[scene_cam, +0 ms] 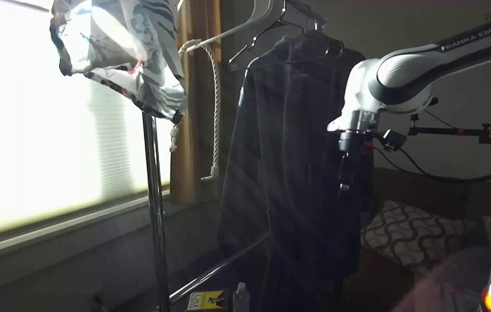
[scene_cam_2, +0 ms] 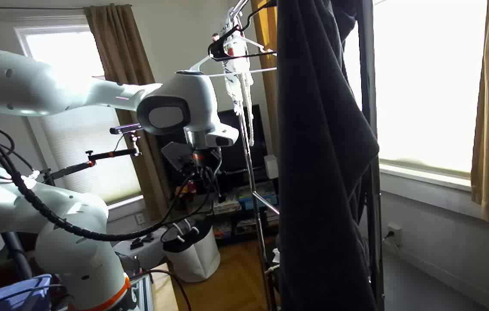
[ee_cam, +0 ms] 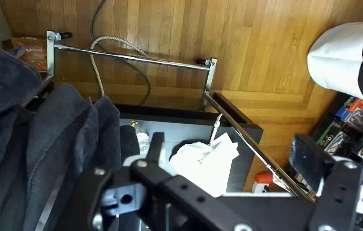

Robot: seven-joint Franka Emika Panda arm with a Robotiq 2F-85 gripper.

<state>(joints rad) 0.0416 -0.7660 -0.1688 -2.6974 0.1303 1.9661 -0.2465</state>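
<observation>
My gripper (scene_cam: 344,186) points down, open and empty, beside dark garments (scene_cam: 289,151) hanging from a metal clothes rack (scene_cam: 154,195). In the wrist view, its two fingers (ee_cam: 232,150) stand wide apart with nothing between them. The garments fill the left of that view (ee_cam: 56,134) and also show in an exterior view (scene_cam_2: 322,151). A thin patterned cloth (scene_cam: 124,56) hangs at the rack's other end. A white hanger (scene_cam: 228,32) and a black hanger (scene_cam: 267,34) hang between them. A pale rope (scene_cam: 216,108) dangles there. Far below the fingers lies a white cloth or bag (ee_cam: 207,166).
A white bin with a black rim (ee_cam: 338,61) stands on the wooden floor, also seen in an exterior view (scene_cam_2: 195,257). A dark low table (ee_cam: 245,154) sits under the rack. A bottle (scene_cam: 241,299) and yellow booklet (scene_cam: 202,300) are low down. A patterned pillow (scene_cam: 410,234) lies behind.
</observation>
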